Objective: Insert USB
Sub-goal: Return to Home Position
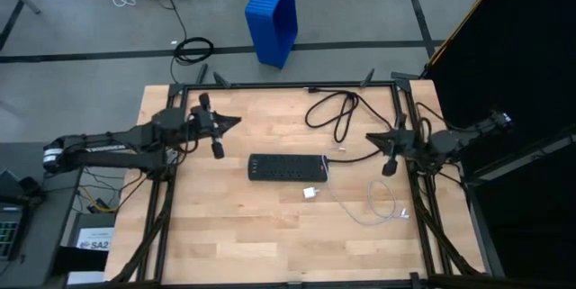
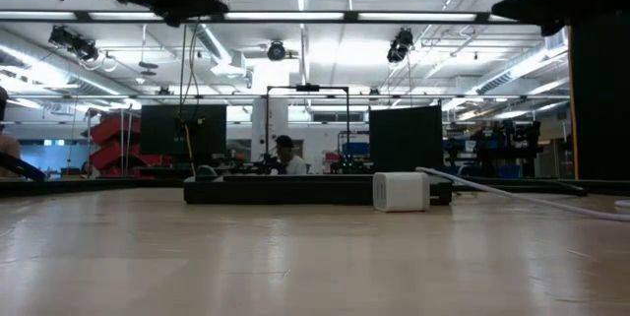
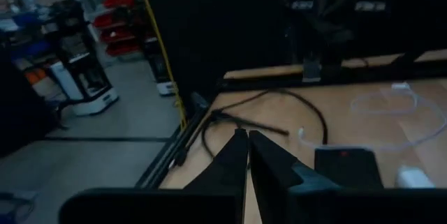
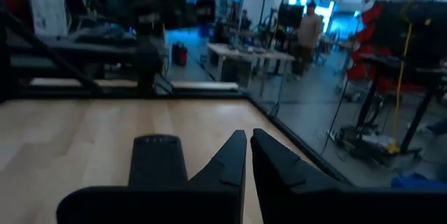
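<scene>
The USB cable [image 1: 378, 204] is a thin white-translucent line lying in a loose loop on the table, right of the power strip; its white plug block [image 1: 310, 194] rests just near of the strip. The low view shows that block [image 2: 401, 191] and the cable [image 2: 512, 194], and the left wrist view shows the loop [image 3: 398, 109]. The long black power strip [image 1: 286, 168] lies flat mid-table. My left gripper [image 1: 236, 121] hovers shut, left and far of the strip. My right gripper [image 1: 369, 136] hovers shut, right and far of it. Neither touches anything.
A thick black power cord [image 1: 335, 113] curls on the far part of the table and runs to the strip's right end. A black frame [image 1: 288, 85] borders the table. A blue crate [image 1: 273, 17] stands on the floor beyond. People show in the room behind.
</scene>
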Available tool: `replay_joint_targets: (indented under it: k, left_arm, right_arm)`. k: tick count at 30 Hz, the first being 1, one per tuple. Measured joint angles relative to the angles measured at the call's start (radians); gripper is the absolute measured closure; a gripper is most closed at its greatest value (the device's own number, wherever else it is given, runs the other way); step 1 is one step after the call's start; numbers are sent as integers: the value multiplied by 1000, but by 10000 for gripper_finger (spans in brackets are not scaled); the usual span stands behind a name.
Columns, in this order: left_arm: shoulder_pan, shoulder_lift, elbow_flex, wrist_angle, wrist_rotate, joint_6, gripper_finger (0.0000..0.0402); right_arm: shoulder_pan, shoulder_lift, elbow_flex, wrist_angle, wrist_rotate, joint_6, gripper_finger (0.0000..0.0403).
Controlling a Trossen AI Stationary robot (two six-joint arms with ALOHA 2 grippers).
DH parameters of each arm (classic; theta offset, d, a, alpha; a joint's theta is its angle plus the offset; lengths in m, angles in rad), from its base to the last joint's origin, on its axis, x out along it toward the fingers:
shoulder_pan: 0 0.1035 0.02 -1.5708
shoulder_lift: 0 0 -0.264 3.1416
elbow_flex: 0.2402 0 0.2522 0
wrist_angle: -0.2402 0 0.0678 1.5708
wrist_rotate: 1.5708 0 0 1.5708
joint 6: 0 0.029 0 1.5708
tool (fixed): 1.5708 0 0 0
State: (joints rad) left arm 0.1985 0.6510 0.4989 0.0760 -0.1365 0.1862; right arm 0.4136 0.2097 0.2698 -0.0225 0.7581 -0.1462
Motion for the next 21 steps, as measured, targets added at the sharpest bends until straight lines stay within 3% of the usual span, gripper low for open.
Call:
replay_joint_targets:
  k: [6, 14, 21]
  left_arm:
    - [76, -100, -117, 75, 86, -42, 402]
    - [140, -181, -300, 245, 180, -118, 402]
    - [169, -172, -470, 500, 225, -197, 402]
  right_arm:
    - [-3, -121, -4, -48, -1, -70, 403]
    - [-4, -199, -59, -124, -1, 12, 403]
    - [-46, -200, -259, 112, 10, -40, 403]
